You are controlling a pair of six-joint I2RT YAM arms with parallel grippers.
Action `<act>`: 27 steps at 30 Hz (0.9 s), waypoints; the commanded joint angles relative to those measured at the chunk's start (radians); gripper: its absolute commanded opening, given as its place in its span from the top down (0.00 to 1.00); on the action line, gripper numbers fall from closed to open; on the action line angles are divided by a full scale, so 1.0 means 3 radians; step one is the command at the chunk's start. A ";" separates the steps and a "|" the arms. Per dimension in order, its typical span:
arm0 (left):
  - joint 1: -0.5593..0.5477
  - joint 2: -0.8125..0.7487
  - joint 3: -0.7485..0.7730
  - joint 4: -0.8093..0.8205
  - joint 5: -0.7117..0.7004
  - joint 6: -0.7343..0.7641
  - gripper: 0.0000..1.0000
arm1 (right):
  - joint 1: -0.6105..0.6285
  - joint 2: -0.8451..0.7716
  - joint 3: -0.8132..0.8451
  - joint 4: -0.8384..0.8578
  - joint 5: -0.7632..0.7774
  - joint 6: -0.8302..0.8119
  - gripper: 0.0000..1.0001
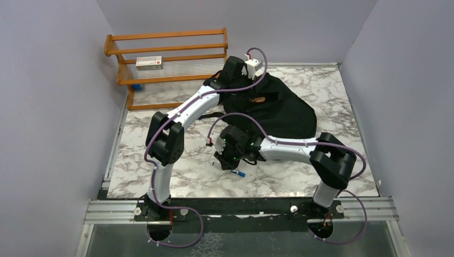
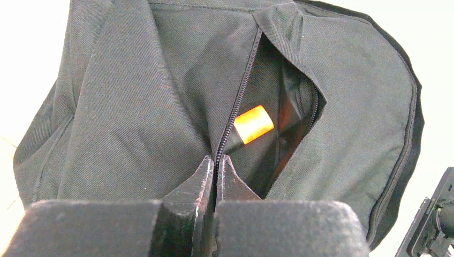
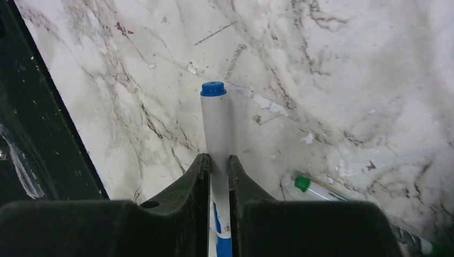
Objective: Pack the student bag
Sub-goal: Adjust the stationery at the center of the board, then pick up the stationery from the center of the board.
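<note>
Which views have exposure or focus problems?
Left wrist: the table around the student bag is blown out to white, the orange item inside the opening looks clipped, and the left gripper is soft. Right wrist: the table is washed out at top right, the right gripper is blurred, and the blue-capped marker is sharp at its cap. Top external: even light, soft shadows, in focus.

Left pincer (image 2: 217, 163), right pincer (image 3: 218, 160) — both clamped

Backpack (image 1: 278, 110): one, far side of table (image 1: 348, 107). Markers: two, near middle: blue-capped marker (image 3: 216, 128), green-capped marker (image 3: 310, 186). Orange item (image 2: 254, 124) inside backpack: one. Wooden rack (image 1: 166, 37): one, far left. Box (image 1: 149, 63) on rack: one. Arms: two, left arm (image 1: 187, 104), right arm (image 1: 289, 148).
</note>
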 commanded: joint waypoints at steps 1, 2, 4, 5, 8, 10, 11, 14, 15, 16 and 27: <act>0.0063 -0.0234 -0.0031 0.0088 0.0021 0.0047 1.00 | 0.0135 0.0188 0.0091 0.0191 0.0158 -0.0002 0.84; 0.0065 -0.0239 -0.0030 0.0088 0.0018 0.0049 1.00 | 0.0162 0.0222 0.0096 0.0212 0.0216 0.0011 0.83; 0.0064 -0.0238 -0.0030 0.0088 0.0022 0.0048 1.00 | 0.0211 0.0272 0.0093 0.0260 0.0296 0.0009 0.78; 0.0064 -0.0239 -0.0035 0.0088 0.0022 0.0047 1.00 | 0.0225 0.0292 0.0088 0.0280 0.0327 0.0010 0.75; 0.0069 -0.0239 -0.0040 0.0088 0.0028 0.0052 1.00 | 0.0246 0.0310 0.0090 0.0262 0.0323 0.0039 0.63; 0.0068 -0.0242 -0.0040 0.0088 0.0034 0.0055 1.00 | 0.0247 0.0234 0.0051 0.0237 0.0288 0.0062 0.56; 0.0070 -0.0244 -0.0043 0.0089 0.0033 0.0057 1.00 | 0.0247 0.0177 0.0018 0.0228 0.0287 0.0071 0.54; 0.0073 -0.0251 -0.0052 0.0088 0.0029 0.0057 1.00 | 0.0247 -0.0016 -0.0101 0.0149 0.0332 0.0059 0.50; 0.0073 -0.0252 -0.0055 0.0089 0.0029 0.0058 1.00 | 0.0247 -0.0092 -0.0137 0.0088 0.0369 0.0040 0.49; 0.0077 -0.0246 -0.0056 0.0090 0.0033 0.0059 1.00 | 0.0247 -0.0144 -0.0178 0.0022 0.0400 0.0020 0.48; 0.0078 -0.0242 -0.0048 0.0088 0.0052 0.0050 1.00 | 0.0245 -0.0351 -0.0493 -0.0170 0.0456 -0.0054 0.48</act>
